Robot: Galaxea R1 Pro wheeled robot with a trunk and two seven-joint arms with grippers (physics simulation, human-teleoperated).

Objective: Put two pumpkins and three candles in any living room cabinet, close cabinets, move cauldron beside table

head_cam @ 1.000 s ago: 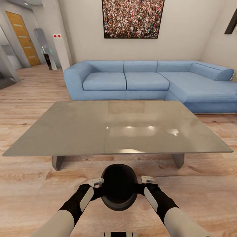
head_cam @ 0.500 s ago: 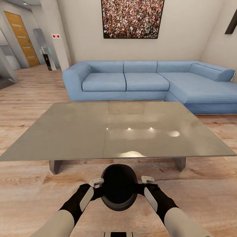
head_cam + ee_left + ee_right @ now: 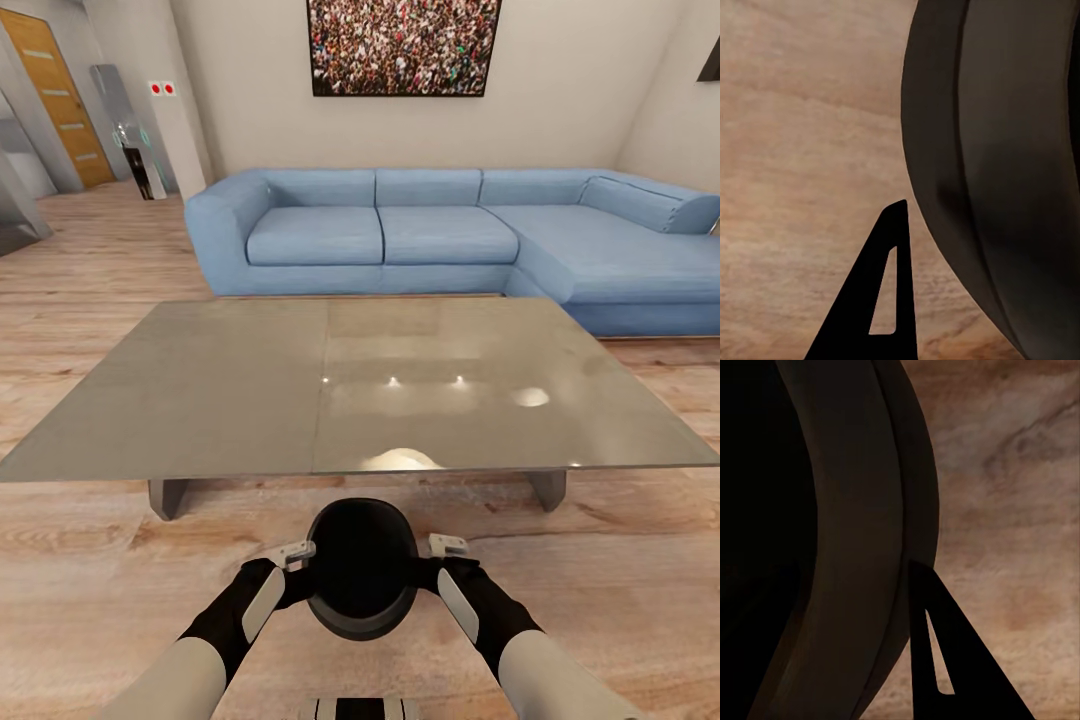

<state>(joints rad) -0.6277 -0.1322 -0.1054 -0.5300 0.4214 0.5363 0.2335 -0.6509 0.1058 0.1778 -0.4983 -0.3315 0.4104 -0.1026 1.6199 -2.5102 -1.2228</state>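
Two arms held the cauldron (image 3: 361, 568) between them above the wooden floor (image 3: 90, 560), just on the near side of a wide grey table (image 3: 230, 400). Beyond the table stood a blue corner sofa (image 3: 440, 240) beneath a framed crowd picture (image 3: 405, 45). The left gripper (image 3: 297, 552) clasped the cauldron's left rim and the right gripper (image 3: 443, 547) clasped its right rim, one dark finger (image 3: 874, 300) lying outside the wall.

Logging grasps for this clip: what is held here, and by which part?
The cauldron, carried above the floor between both grippers: the left gripper on one side of its rim, the right gripper on the opposite side.
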